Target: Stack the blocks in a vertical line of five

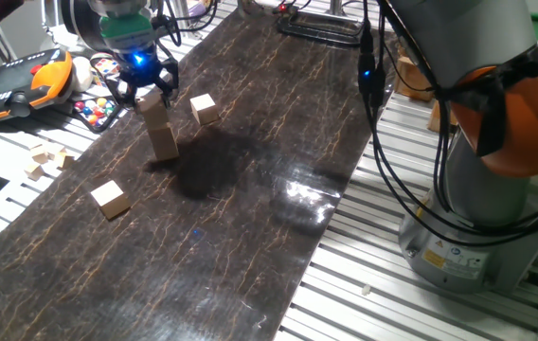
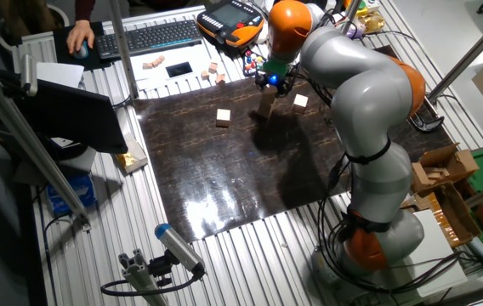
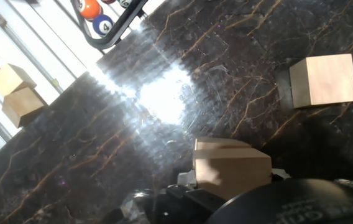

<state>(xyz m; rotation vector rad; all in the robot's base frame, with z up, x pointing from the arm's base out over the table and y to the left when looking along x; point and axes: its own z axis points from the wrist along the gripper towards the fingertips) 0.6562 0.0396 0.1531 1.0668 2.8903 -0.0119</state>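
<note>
On dark veined mat (image 1: 250,189) | jaws closed on top tan cube (image 1: 153,107) of leaning stack (image 1: 162,135)

stacked blocks (image 3: 231,167) below camera | lone block (image 3: 323,80) upper right | billiard balls (image 3: 96,14) top left

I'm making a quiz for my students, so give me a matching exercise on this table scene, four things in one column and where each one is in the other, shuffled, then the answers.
Things:
1. Stack of blocks
2. Block lying alone near the stack
3. Block lying alone farther down the mat
4. Billiard balls

Places:
A. Off the mat, beside the orange pendant
B. On the dark mat, just beside the gripper
C. Under the gripper
D. On the dark mat, well away from the gripper, toward the near edge in the one fixed view

Pairs: 1-C, 2-B, 3-D, 4-A
</note>
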